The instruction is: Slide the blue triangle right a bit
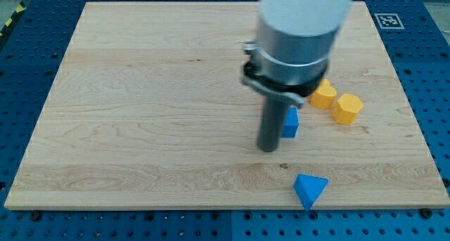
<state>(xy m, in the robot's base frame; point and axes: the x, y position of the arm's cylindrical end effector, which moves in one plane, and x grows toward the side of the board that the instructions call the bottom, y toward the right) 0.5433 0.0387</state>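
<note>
The blue triangle (310, 190) lies near the board's bottom edge, right of the middle. My tip (268, 149) rests on the board up and to the left of it, with a clear gap between them. A second blue block (290, 123) stands just right of the rod, partly hidden by it; its shape is hard to make out.
Two yellow blocks sit at the view's right: one (324, 95) partly behind the arm's body, and a hexagonal one (347, 108) beside it. The wooden board (140, 114) rests on a blue perforated table. The arm's grey body hides the top middle.
</note>
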